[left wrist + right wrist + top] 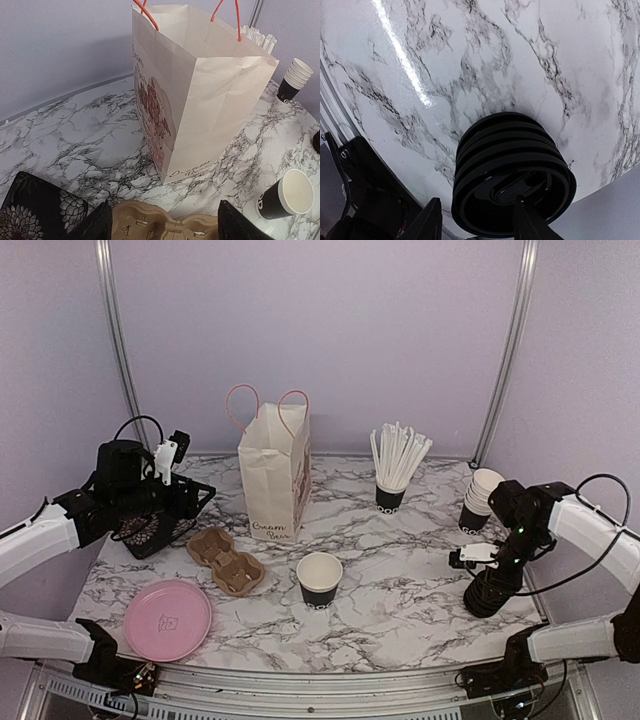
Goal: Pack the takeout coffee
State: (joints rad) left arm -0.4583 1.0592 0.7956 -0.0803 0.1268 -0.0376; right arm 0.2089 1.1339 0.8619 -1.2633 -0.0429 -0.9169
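Black paper forms the takeout cup, which we find standing upright and uncovered on the marble table, near the middle and toward the near edge, its cream inside showing and white lettering near its base. We note that it carries no lid and that nothing touches it. The stack of black lids stands at the right side of the table, close to the near edge and well apart from the cup. The right gripper hangs directly over this stack; in the wrist view one finger shows outside the stack's rim and the other over the top lid, so the jaws stand apart with the rim between them, but we cannot tell whether they press on it. Left of the cup, just beside it, lies a brown cup carrier with bare pockets. Behind the carrier stands a cream paper bag, upright and open at the top, with pink handles and printing on its side. A pink plate rests at the near left corner. The left gripper hovers at the left side, above a black patterned tray, its jaws spread wide with nothing between them, facing the carrier and the bag. At the rear right we record a black cup of white straws and, further right, a nested stack of cups.
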